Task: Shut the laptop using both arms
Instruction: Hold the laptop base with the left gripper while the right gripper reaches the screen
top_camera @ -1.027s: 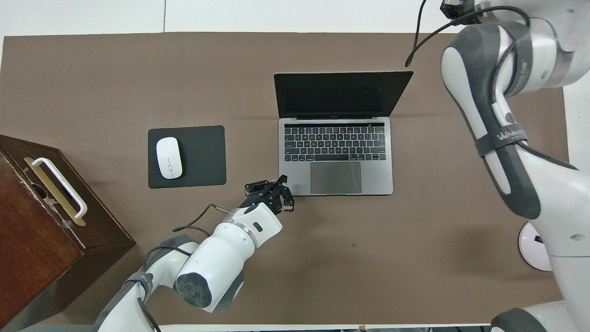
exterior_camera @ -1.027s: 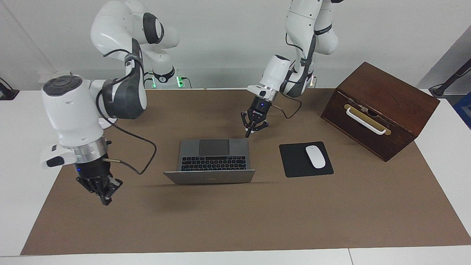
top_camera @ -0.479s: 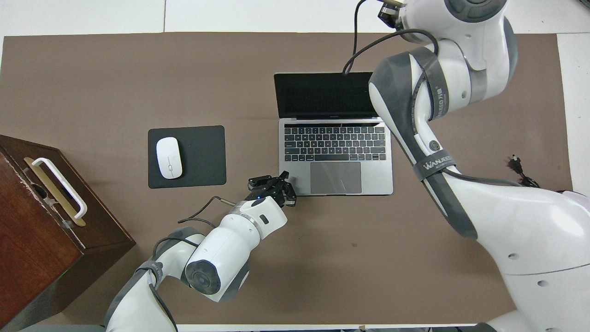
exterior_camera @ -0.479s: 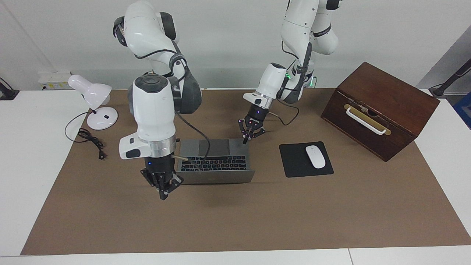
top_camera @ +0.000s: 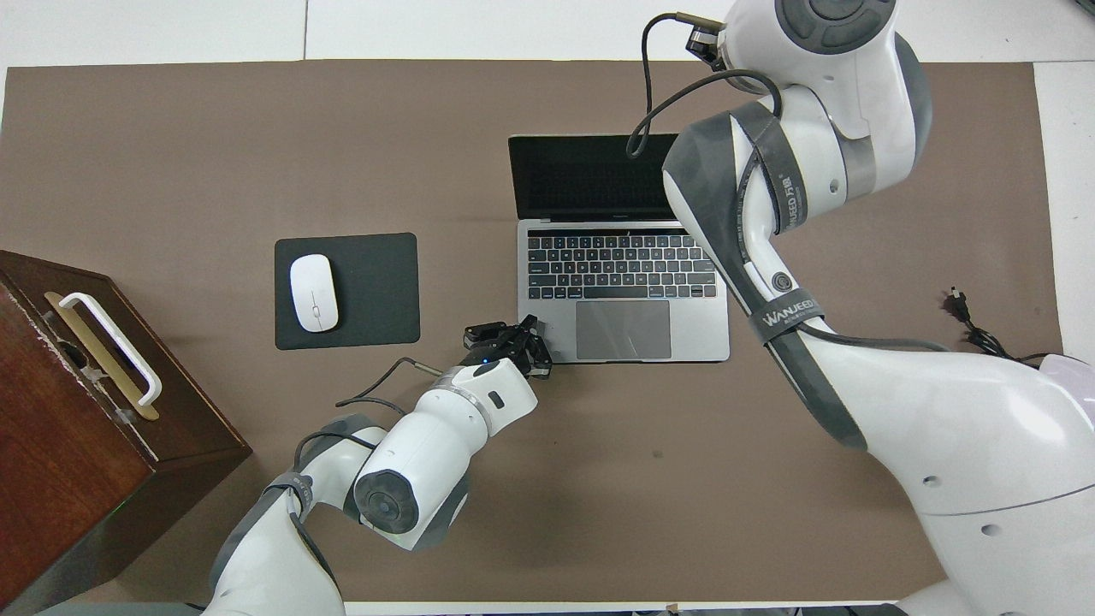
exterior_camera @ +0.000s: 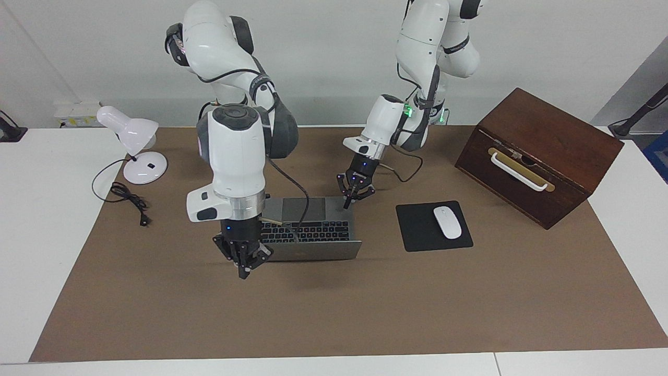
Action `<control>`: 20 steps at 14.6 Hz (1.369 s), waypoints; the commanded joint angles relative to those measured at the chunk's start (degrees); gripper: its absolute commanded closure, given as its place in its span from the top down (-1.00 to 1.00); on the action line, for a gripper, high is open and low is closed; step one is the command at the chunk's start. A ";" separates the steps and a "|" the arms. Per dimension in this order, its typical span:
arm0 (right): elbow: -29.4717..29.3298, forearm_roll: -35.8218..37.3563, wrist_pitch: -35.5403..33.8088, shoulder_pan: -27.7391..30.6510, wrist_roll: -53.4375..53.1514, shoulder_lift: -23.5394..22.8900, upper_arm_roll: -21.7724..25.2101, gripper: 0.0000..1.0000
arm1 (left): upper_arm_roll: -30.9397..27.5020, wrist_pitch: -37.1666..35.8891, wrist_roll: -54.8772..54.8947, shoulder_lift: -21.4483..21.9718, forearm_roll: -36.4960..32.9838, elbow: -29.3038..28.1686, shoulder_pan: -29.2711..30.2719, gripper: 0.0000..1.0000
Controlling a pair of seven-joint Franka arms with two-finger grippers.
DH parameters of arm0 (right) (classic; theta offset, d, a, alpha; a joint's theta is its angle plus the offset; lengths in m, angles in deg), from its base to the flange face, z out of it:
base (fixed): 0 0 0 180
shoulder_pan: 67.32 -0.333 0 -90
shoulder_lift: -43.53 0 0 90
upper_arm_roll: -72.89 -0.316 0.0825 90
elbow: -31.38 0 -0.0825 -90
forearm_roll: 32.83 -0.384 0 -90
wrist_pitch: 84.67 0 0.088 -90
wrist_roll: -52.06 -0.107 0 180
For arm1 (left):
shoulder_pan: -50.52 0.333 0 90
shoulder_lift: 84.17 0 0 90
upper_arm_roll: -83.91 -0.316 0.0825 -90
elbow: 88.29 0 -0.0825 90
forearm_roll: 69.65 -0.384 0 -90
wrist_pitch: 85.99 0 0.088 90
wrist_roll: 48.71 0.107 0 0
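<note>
The silver-grey laptop (exterior_camera: 318, 250) (top_camera: 623, 265) stands open on the brown mat, its dark screen turned toward the robots. My left gripper (exterior_camera: 346, 204) (top_camera: 529, 328) is shut, with its tips on the corner of the laptop's palm rest at the left arm's end. My right gripper (exterior_camera: 242, 272) is shut and hangs over the mat, against the lid's corner at the right arm's end. Whether it touches the lid I cannot tell. In the overhead view the right arm's own wrist hides that gripper.
A black mouse pad (exterior_camera: 415, 232) (top_camera: 376, 291) with a white mouse (exterior_camera: 447, 222) (top_camera: 313, 293) lies beside the laptop toward the left arm's end. A dark wooden box (exterior_camera: 553, 136) (top_camera: 77, 445) stands at that end. A white desk lamp (exterior_camera: 133, 138) and its cord (exterior_camera: 128, 201) sit at the right arm's end.
The right arm has swung in from its end of the table, bringing its gripper to the lid's corner. The left gripper has edged onto the palm-rest corner. The lid has not moved.
</note>
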 commanded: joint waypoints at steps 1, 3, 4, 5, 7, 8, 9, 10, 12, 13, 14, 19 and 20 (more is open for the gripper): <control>5.49 3.14 0.38 -1.18 5.45 3.50 -0.47 -1.00 | -0.32 1.21 2.21 -1.40 -0.58 0.86 0.11 -1.00; 8.12 4.46 0.46 -2.85 10.30 4.99 -0.47 -1.00 | -0.32 1.21 3.79 -1.58 -0.58 0.77 0.28 -1.00; 8.48 4.38 0.38 -2.85 10.75 5.43 -0.56 -1.00 | -0.32 1.21 3.97 -1.75 -0.58 0.68 0.28 -1.00; 8.75 4.29 0.29 -2.77 10.93 5.53 -0.56 -1.00 | -0.32 1.21 3.97 -1.93 -0.58 0.60 0.20 -1.00; 9.54 3.41 0.46 -2.68 10.93 5.70 -0.91 -1.00 | -0.32 1.21 4.93 -2.46 -0.58 0.59 0.11 -1.00; 9.54 2.28 0.29 -2.68 10.84 5.70 -0.91 -1.00 | -0.32 1.21 5.63 -2.46 -0.58 0.25 0.11 -1.00; 9.54 0.18 0.11 -2.68 10.23 5.70 -0.91 -1.00 | -0.32 1.21 6.51 -2.46 -0.58 -0.02 0.19 -1.00; 9.54 -2.10 -0.06 -2.51 10.05 5.70 -0.91 -1.00 | -0.32 1.21 7.56 -2.46 -0.58 -0.11 0.28 -1.00; 9.54 -5.54 -0.68 -2.15 7.61 5.70 -0.91 -1.00 | -0.32 1.21 9.06 -2.55 -0.58 -0.11 0.63 -1.00; 9.54 -7.47 -0.85 -2.06 5.50 5.70 -0.91 -1.00 | -0.23 1.21 10.02 -2.55 -0.67 -0.11 0.72 -1.00; 9.54 -9.40 -1.46 -1.98 4.43 5.70 -0.82 -1.00 | -0.23 1.21 10.64 -2.89 -0.67 -0.28 0.90 -1.00; 9.45 -18.19 -9.27 0.30 4.42 6.05 -0.91 -1.00 | -0.23 1.21 11.44 -3.16 -0.67 -0.90 0.81 -1.00; 9.45 -20.47 -11.73 0.74 4.42 6.49 -0.82 -1.00 | -0.23 1.21 11.53 -3.16 -0.67 -0.99 0.81 -1.00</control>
